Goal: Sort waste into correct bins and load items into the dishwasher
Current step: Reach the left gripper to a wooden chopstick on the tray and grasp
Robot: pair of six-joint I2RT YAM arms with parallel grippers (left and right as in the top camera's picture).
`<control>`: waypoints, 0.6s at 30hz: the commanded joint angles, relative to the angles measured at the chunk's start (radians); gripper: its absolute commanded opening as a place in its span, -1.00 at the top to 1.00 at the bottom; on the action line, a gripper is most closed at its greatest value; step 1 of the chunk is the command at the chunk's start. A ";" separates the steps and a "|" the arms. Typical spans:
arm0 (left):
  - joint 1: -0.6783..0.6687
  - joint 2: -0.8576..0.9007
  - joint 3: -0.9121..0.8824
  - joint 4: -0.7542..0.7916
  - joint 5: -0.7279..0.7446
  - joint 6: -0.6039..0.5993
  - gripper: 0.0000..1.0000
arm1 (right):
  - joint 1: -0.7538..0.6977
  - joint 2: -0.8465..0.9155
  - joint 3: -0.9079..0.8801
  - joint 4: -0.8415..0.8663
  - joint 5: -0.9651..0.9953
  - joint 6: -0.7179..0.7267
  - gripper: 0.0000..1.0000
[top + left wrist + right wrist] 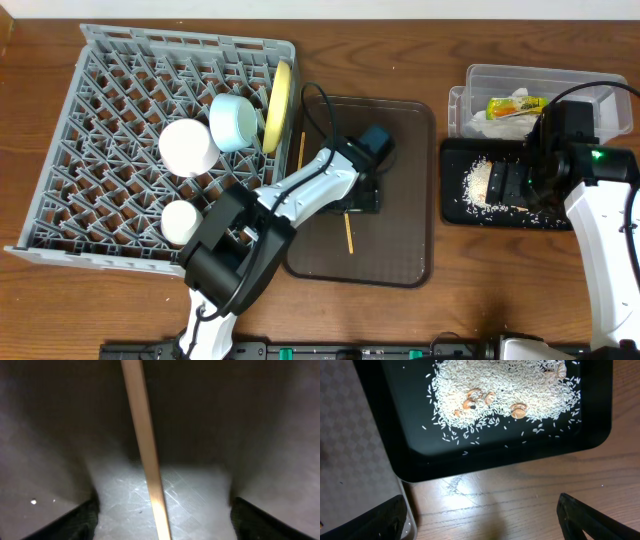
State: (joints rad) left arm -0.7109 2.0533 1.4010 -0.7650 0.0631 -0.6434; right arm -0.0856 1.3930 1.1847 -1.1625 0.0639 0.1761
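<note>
My left gripper (362,198) is low over the brown serving tray (400,250), open, with a wooden chopstick (147,455) lying between its fingers (162,522). In the overhead view this chopstick (349,232) sticks out below the gripper. A second chopstick (300,148) lies by the tray's left edge. The grey dish rack (110,110) holds the yellow plate (280,100) on edge, the light blue bowl (236,122), the white bowl (187,146) and the small white cup (180,222). My right gripper (505,185) is open and empty (482,515), above the black tray (455,215) of rice scraps (505,390).
The clear tub (580,85) at the back right holds the yellow-green wrapper (515,105) with white paper. In the right wrist view bare wood table (510,500) lies under the fingers, and a textured tray edge (350,450) is at the left.
</note>
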 commanded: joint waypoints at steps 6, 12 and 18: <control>-0.007 0.028 -0.014 -0.015 -0.013 -0.006 0.38 | -0.011 -0.008 0.019 -0.001 0.006 0.007 -0.87; -0.007 0.028 -0.024 -0.023 -0.008 -0.005 0.88 | -0.011 -0.008 0.019 -0.001 0.006 0.007 -0.87; -0.006 0.009 -0.016 -0.039 -0.009 0.025 0.88 | -0.011 -0.008 0.019 -0.002 0.006 0.007 -0.87</control>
State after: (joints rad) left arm -0.7155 2.0533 1.3998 -0.7864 0.0570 -0.6483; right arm -0.0856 1.3930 1.1847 -1.1625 0.0639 0.1761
